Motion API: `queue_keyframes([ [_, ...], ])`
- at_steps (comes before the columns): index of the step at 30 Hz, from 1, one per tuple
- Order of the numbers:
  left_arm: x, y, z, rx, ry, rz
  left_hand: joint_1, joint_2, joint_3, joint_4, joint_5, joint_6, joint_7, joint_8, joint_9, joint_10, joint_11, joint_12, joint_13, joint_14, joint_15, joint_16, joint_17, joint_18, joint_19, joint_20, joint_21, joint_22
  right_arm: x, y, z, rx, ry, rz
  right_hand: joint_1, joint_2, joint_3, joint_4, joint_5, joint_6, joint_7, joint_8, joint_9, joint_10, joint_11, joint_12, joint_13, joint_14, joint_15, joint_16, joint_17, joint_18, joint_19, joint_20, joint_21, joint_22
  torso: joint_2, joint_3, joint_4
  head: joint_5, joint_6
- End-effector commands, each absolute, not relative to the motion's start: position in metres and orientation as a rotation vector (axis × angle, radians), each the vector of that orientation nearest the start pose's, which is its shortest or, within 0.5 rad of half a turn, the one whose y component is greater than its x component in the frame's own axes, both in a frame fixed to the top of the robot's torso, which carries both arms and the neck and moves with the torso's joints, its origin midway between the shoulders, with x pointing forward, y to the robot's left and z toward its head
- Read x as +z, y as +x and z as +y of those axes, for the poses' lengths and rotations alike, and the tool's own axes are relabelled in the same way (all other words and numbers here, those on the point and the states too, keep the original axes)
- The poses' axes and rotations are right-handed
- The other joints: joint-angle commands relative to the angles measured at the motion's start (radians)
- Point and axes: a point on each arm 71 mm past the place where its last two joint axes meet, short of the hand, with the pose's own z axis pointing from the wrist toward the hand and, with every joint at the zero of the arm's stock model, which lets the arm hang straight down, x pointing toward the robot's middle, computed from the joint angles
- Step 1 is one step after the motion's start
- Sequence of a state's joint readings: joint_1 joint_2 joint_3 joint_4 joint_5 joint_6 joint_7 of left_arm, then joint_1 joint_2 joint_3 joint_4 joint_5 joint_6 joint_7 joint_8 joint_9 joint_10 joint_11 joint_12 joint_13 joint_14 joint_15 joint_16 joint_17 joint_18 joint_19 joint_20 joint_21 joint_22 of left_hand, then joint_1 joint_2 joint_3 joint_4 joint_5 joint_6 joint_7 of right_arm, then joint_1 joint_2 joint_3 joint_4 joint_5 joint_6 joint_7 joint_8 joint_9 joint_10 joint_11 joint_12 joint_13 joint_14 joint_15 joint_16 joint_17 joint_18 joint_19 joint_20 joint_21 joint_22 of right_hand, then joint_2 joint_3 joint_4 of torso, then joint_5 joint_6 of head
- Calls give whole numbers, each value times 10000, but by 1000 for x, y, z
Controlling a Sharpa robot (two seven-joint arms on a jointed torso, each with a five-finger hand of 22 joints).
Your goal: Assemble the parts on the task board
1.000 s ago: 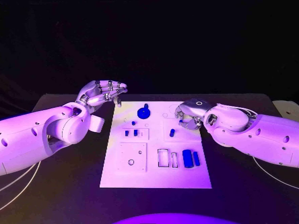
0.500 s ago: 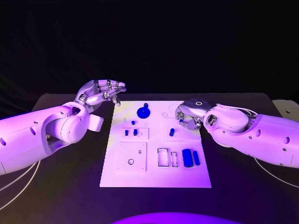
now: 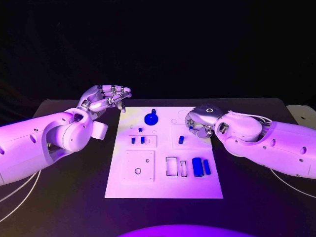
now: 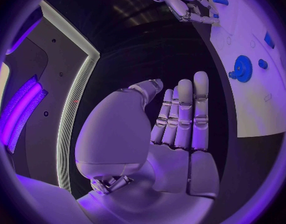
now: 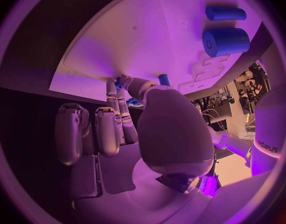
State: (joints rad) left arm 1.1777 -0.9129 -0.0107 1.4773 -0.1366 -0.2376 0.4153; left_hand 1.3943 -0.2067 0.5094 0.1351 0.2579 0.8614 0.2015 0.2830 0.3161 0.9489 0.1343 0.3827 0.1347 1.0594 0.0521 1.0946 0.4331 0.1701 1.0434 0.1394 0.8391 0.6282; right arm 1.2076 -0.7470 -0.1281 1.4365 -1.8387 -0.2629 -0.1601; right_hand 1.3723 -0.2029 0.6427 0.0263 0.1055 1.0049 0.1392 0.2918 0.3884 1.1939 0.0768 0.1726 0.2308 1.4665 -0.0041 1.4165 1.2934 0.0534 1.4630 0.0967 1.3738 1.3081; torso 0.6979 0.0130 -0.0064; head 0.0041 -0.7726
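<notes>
The white task board [image 3: 165, 183] lies mid-table. On it are a blue gear [image 3: 151, 119], two short pegs [image 3: 138, 140], a single peg [image 3: 181, 140], and a thick blue cylinder [image 3: 198, 167] beside a thin one [image 3: 207, 167]. My left hand [image 3: 106, 97] hovers off the board's back left corner; the left wrist view shows its fingers [image 4: 183, 114] stretched out and empty. My right hand [image 3: 201, 121] is low over the board's back right part. Its thumb and a finger pinch a small blue part [image 5: 120, 83]. The thick cylinder [image 5: 225, 41] lies further along the board.
Bare black table [image 3: 65, 192] surrounds the board on both sides and in front. A pale object [image 3: 301, 116] sits at the table's far right edge. My right forearm [image 3: 279, 145] lies along the board's right side.
My left hand has barely moved, still by the board's corner. My right hand has barely shifted over the board.
</notes>
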Motion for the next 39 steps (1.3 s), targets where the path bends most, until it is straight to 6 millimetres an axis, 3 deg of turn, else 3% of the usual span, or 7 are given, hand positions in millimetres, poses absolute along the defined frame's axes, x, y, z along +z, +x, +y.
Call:
queue_keyframes([
  [1,-177,494,253,-15136,-9859,14222,97,28,-7,-72,39,-61,-2,-38,-11,-68,-5,57,7,-55,-1,-40,-15,141,15,-31,-43,-16,-225,487,-180,3425,-5688,16672,154,329,138,-212,-89,152,-4,84,34,238,-124,35,29,476,-82,68,36,-124,256,-52,136,1741,2,-4,0,-3,-3],
  [7,-177,494,253,-15084,-9896,14269,134,44,18,-110,44,-93,17,-49,-16,-116,11,75,8,-85,9,-63,-32,142,6,-24,-64,-28,-224,487,-179,3501,-5620,16501,119,596,390,-462,-131,389,-83,197,140,574,-209,41,96,464,-153,25,-60,-171,355,-110,371,1880,3,-8,-4,-9,-13],
  [12,-178,494,253,-15063,-9898,14319,239,73,89,-219,60,-112,35,-48,-18,-170,25,121,13,-127,14,-97,-62,146,-3,-22,-77,-33,-222,487,-179,3535,-5485,16245,120,650,540,-579,-115,403,-100,195,162,643,-224,-1,103,464,-174,16,-81,-196,404,-134,487,1944,-3,-9,4,-22,-22],
  [39,-180,495,255,-14933,-9999,14476,145,6,119,-370,46,-422,179,-147,-72,-648,171,211,-10,-418,140,-208,-161,132,-207,78,-178,-58,-196,474,-183,4576,-4542,15119,-337,494,315,-625,-515,481,-123,243,284,699,-243,-210,122,462,-182,-17,-167,-213,431,-139,559,2005,-7,-5,-29,-44,33],
])
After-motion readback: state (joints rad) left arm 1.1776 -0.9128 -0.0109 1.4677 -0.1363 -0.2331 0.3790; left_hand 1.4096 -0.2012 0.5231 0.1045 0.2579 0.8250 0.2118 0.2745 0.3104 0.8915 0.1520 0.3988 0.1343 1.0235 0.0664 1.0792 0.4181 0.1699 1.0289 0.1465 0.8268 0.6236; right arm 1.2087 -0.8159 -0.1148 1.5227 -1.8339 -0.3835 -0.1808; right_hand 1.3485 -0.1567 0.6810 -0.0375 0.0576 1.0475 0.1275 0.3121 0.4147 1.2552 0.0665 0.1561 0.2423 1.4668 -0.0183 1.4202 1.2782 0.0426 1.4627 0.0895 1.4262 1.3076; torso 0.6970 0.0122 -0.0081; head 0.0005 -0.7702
